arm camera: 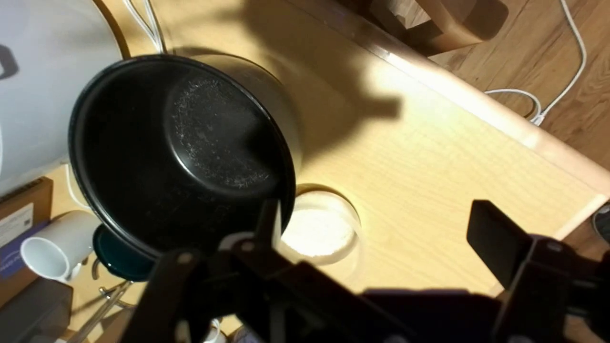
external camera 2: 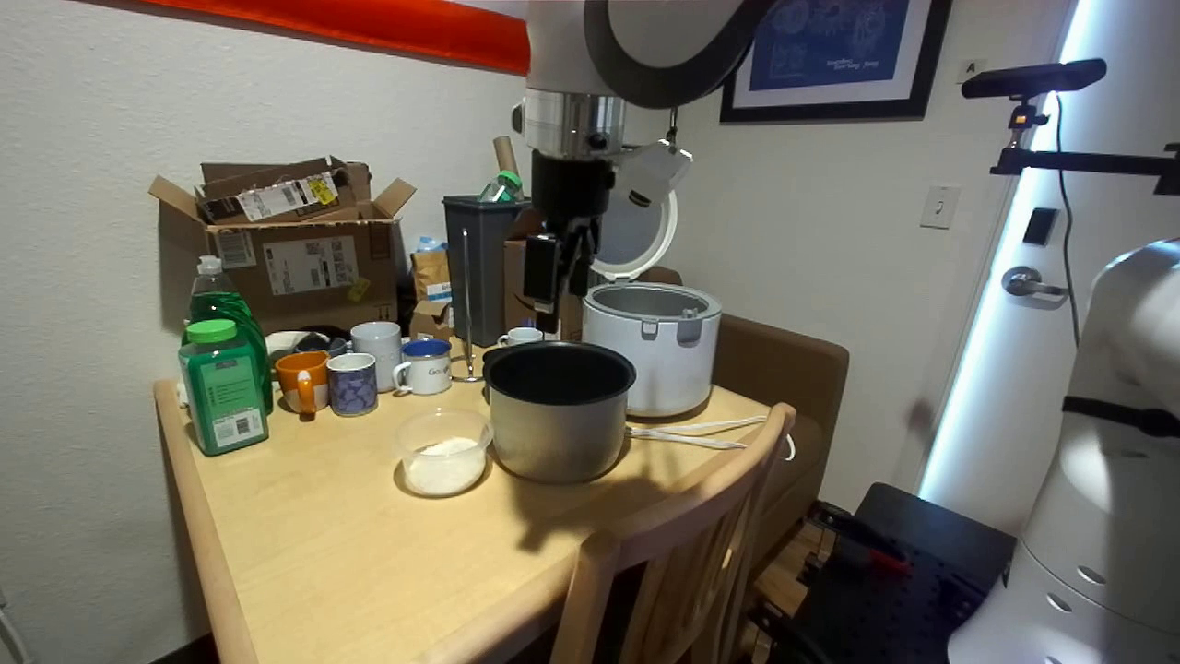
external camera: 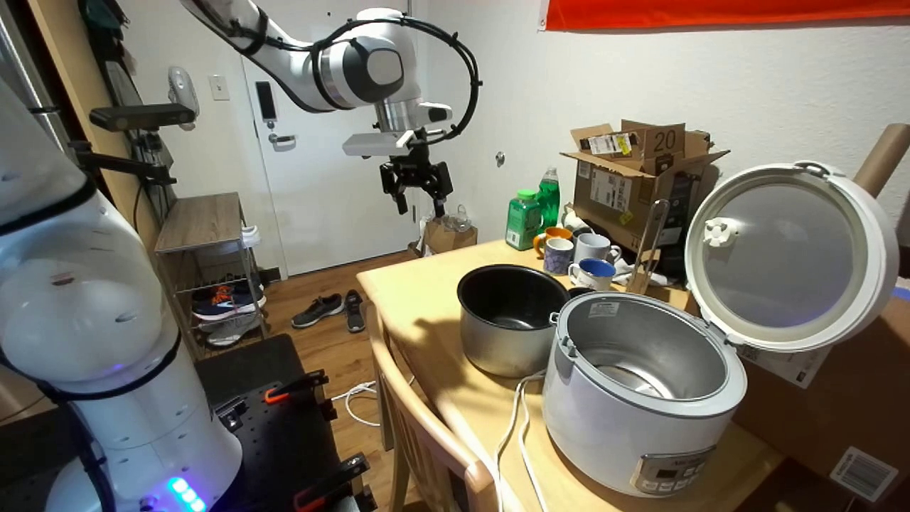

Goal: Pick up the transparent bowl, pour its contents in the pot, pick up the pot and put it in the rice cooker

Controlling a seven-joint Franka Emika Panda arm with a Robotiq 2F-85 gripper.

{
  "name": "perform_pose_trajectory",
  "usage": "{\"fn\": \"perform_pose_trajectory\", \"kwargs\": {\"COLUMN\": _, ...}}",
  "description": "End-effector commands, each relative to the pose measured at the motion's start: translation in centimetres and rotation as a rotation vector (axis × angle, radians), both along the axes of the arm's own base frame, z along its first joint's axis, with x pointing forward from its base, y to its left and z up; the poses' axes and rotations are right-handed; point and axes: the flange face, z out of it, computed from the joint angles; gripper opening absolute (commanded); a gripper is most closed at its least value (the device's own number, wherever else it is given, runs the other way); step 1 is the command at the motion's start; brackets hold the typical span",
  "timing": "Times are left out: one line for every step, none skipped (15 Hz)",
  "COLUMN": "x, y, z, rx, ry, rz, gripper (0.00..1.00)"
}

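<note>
My jaws stand spread, unloaded. Below them, the transparent bowl [external camera 2: 422, 433] sits beside the pot [external camera 2: 559, 432], likely for a short pour; beyond, the rice cooker [external camera 2: 656, 364] stands open.

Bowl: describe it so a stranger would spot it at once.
On the pale table, find the grey pot beside the white cooker. In an exterior view, the bowl sits just left of the pot, on the side away from the cooker. What sets it apart: it is see-through, with white contents, while the taller pot and the mugs are opaque.
</note>
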Motion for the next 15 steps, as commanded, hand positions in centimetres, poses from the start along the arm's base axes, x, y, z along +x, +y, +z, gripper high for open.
{"fn": "perform_pose_trajectory", "kwargs": {"x": 3.1, "y": 3.6, "z": -1.0, "rx": -0.025, "ry": 0.030, "rz": 0.122, "gripper": 1.00}}
{"fn": "perform_pose_trajectory", "kwargs": {"x": 3.8, "y": 4.5, "z": -1.4, "rx": -0.035, "ry": 0.036, "rz": 0.156, "gripper": 1.00}}
{"fn": "perform_pose_trajectory", "kwargs": {"x": 4.7, "y": 5.4, "z": -2.0, "rx": -0.047, "ry": 0.044, "rz": 0.184, "gripper": 1.00}}
{"fn": "perform_pose_trajectory", "kwargs": {"x": 5.5, "y": 5.9, "z": -2.6, "rx": -0.055, "ry": 0.049, "rz": 0.207, "gripper": 1.00}}
{"fn": "perform_pose_trajectory", "kwargs": {"x": 6.2, "y": 6.6, "z": -3.1, "rx": -0.060, "ry": 0.057, "rz": 0.224, "gripper": 1.00}}
{"fn": "perform_pose_trajectory", "kwargs": {"x": 7.0, "y": 6.9, "z": -3.7, "rx": -0.069, "ry": 0.061, "rz": 0.235, "gripper": 1.00}}
{"fn": "perform_pose_trajectory", "kwargs": {"x": 7.9, "y": 7.2, "z": -4.3, "rx": -0.076, "ry": 0.064, "rz": 0.218, "gripper": 1.00}}
{"fn": "perform_pose_trajectory", "kwargs": {"x": 8.6, "y": 7.3, "z": -4.9, "rx": -0.075, "ry": 0.078, "rz": 0.221, "gripper": 1.00}}
{"fn": "perform_pose_trajectory", "kwargs": {"x": 9.1, "y": 7.1, "z": -5.3, "rx": -0.080, "ry": 0.088, "rz": 0.215, "gripper": 1.00}}
{"fn": "perform_pose_trajectory", "kwargs": {"x": 7.6, "y": 6.9, "z": -5.1, "rx": -0.058, "ry": 0.068, "rz": 0.215, "gripper": 1.00}}
{"fn": "perform_pose_trajectory", "kwargs": {"x": 8.2, "y": 7.0, "z": -5.6, "rx": -0.058, "ry": 0.076, "rz": 0.213, "gripper": 1.00}}
{"fn": "perform_pose_trajectory", "kwargs": {"x": 8.6, "y": 7.0, "z": -6.0, "rx": -0.057, "ry": 0.081, "rz": 0.212, "gripper": 1.00}}
{"fn": "perform_pose_trajectory", "kwargs": {"x": 8.9, "y": 7.1, "z": -6.2, "rx": -0.057, "ry": 0.083, "rz": 0.211, "gripper": 1.00}}
{"fn": "perform_pose_trajectory", "kwargs": {"x": 9.0, "y": 7.1, "z": -6.2, "rx": -0.056, "ry": 0.084, "rz": 0.211, "gripper": 1.00}}
{"fn": "perform_pose_trajectory", "kwargs": {"x": 9.2, "y": 7.3, "z": -6.3, "rx": -0.033, "ry": 0.086, "rz": 0.214, "gripper": 1.00}}
